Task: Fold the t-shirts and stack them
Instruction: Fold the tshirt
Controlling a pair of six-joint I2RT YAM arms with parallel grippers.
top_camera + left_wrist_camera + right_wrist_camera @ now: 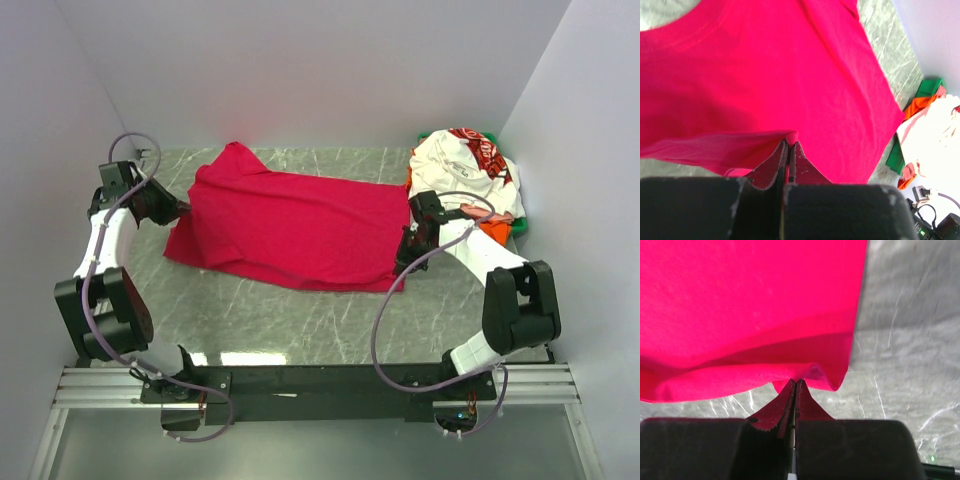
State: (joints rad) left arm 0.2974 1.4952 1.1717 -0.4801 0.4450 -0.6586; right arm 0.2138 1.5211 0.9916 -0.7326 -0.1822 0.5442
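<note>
Left tool [790, 143] and right tool [794, 383] each clenched on an edge of the crimson t-shirt [290, 225].
The left arm is raised beside the left wall [40, 150] and pinches a fold at the shirt's left end. The right forearm reaches inward and pinches the right hem corner. The shirt lies spread across mid-desk [300, 325], with bare marble nearer the bases. The pile of other t-shirts [462, 170], white on top, crowds the far right corner.

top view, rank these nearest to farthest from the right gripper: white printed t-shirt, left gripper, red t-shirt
1. red t-shirt: pinched in the right gripper, spreading to its left.
2. white printed t-shirt: just behind it, far right corner.
3. left gripper: far off at the shirt's left edge.
</note>
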